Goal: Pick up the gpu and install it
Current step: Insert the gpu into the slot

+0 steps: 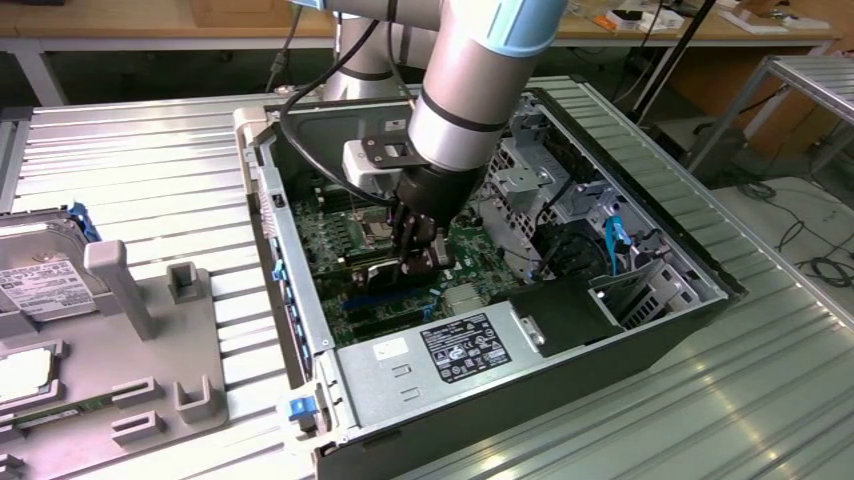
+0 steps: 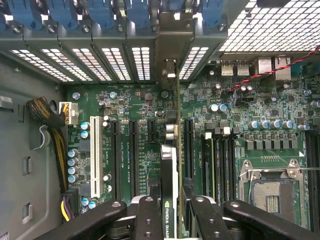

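Note:
My gripper reaches down into the open computer case, over the green motherboard. It is shut on the gpu, a thin dark card seen edge-on between the black fingers in the wrist view. The card stands upright over the row of expansion slots. Its metal end bracket lies against the case's rear slot openings. In the exterior view the gpu is a dark strip below the fingers, low over the board. Whether its edge sits in a slot I cannot tell.
A white slot and black slots flank the card, with the CPU socket nearby. The silver power supply fills the case's near end. A hard drive and a grey fixture lie at the exterior view's left.

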### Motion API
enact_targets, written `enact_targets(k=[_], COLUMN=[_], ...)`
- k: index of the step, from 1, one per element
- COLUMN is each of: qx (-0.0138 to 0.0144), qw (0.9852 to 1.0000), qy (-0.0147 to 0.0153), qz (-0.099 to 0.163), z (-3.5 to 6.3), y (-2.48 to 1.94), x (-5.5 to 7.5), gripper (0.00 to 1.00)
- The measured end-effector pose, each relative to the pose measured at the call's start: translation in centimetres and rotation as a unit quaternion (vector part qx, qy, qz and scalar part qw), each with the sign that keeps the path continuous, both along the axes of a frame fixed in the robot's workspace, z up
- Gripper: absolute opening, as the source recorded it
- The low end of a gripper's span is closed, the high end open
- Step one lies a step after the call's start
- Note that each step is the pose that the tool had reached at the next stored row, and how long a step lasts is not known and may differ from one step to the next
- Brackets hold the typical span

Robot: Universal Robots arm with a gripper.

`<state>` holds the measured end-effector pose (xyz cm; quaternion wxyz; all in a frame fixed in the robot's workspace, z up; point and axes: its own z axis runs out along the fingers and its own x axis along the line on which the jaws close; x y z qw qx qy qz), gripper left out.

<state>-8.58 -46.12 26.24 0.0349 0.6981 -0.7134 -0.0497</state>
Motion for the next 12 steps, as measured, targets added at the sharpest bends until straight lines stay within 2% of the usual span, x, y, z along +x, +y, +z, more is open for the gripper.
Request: enact_targets(k=[3, 7, 12], qx=[-0.001, -0.0011, -0.0011], qw=[1.0, 1.0, 1.0], qy=[0.0002, 0.0002, 0.0002], qz=[0.0, 0.0, 0.0], z=[0.18, 0.18, 0.18], y=[-0.01, -0.18, -0.11], x=[-0.01, -0.01, -0.14], gripper=[0.27, 0.27, 0.27])
